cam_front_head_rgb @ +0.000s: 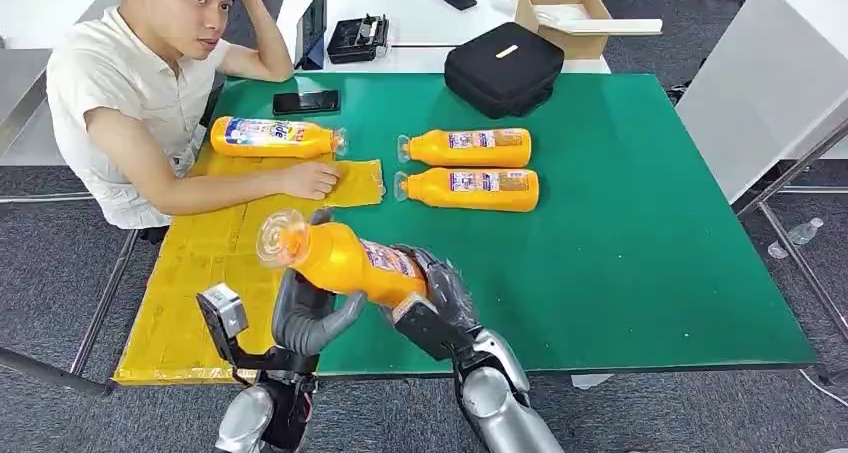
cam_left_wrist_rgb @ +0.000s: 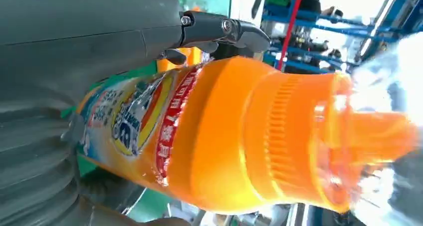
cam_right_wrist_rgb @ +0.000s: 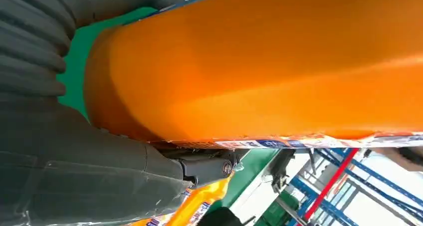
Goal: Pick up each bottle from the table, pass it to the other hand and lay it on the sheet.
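Above surface edge: I have the orange bottle (cam_front_head_rgb: 345, 261) mid-handover.
Right hand (cam_front_head_rgb: 440, 298): clamps base.
Left hand (cam_front_head_rgb: 305, 313): cups neck.

The bottle (cam_left_wrist_rgb: 239, 136) label carries print (Chinese characters, seemingly), too blurred and turned to read.

My right hand (cam_front_head_rgb: 440, 298) plainly visible on the bottle (cam_front_head_rgb: 345, 258) I hold, bottle's base covered by that hand, its clear cap blurred in my left wrist view, its neck cut off in my right wrist view, label text too small to read
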`<act>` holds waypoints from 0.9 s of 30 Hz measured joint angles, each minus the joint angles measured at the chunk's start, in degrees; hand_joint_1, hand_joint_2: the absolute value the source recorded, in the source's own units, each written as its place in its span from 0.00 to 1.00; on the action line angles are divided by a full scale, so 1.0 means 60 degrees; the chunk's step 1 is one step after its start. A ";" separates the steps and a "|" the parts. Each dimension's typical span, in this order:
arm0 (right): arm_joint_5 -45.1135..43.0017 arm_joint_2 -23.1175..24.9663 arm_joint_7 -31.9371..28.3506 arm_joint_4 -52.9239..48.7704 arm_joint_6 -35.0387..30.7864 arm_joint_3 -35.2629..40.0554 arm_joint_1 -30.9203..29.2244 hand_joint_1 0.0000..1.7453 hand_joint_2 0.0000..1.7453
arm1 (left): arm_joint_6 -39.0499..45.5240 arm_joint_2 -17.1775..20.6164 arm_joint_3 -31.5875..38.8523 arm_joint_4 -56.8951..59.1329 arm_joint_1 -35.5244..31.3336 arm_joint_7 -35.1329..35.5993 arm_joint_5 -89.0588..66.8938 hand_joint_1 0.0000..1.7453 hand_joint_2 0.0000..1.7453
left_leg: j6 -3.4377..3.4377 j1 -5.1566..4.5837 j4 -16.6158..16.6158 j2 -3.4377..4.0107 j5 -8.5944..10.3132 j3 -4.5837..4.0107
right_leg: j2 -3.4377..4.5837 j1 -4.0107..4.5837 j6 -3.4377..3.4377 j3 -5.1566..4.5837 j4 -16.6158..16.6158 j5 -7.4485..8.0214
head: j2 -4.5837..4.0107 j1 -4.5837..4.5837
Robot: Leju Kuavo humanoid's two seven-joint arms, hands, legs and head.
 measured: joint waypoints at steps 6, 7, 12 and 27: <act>0.0040 -0.0003 0.0040 0.0113 -0.0077 -0.0015 0.0080 1.00 1.00 | 0.0095 -0.0004 0.0018 -0.0146 0.0022 -0.0048 -0.0096 0.00 1.00 | 0.0000 0.0000 0.0000 0.0000 0.0000 -0.0002 | 0.0000 0.0000 0.0000 0.0000 0.0000 0.0000 | 0.0000 0.0000; 0.0033 -0.0004 0.0044 0.0138 -0.0077 -0.0018 0.0079 1.00 1.00 | 0.0080 -0.0004 0.0018 -0.0160 0.0025 -0.0033 -0.0092 0.00 1.00 | 0.0000 0.0000 0.0000 0.0000 0.0000 -0.0002 | 0.0000 0.0000 0.0000 -0.0001 -0.0001 0.0000 | 0.0000 0.0000; 0.0397 0.0000 0.0091 0.0353 -0.0204 -0.0022 0.0048 1.00 1.00 | -0.0032 -0.0004 0.0011 -0.0179 0.0026 0.0255 0.0098 0.00 1.00 | 0.0000 0.0000 0.0000 0.0000 0.0000 -0.0002 | 0.0000 0.0000 0.0000 -0.0001 0.0000 0.0000 | 0.0000 0.0000; 0.1337 0.0135 0.0364 0.0689 -0.0649 0.0430 -0.0130 1.00 1.00 | 0.0073 -0.0026 0.0044 0.0270 -0.0085 0.0408 0.0583 0.00 1.00 | 0.0000 0.0000 0.0000 0.0000 0.0000 -0.0004 | 0.0000 0.0000 0.0000 -0.0004 0.0000 0.0000 | 0.0000 0.0000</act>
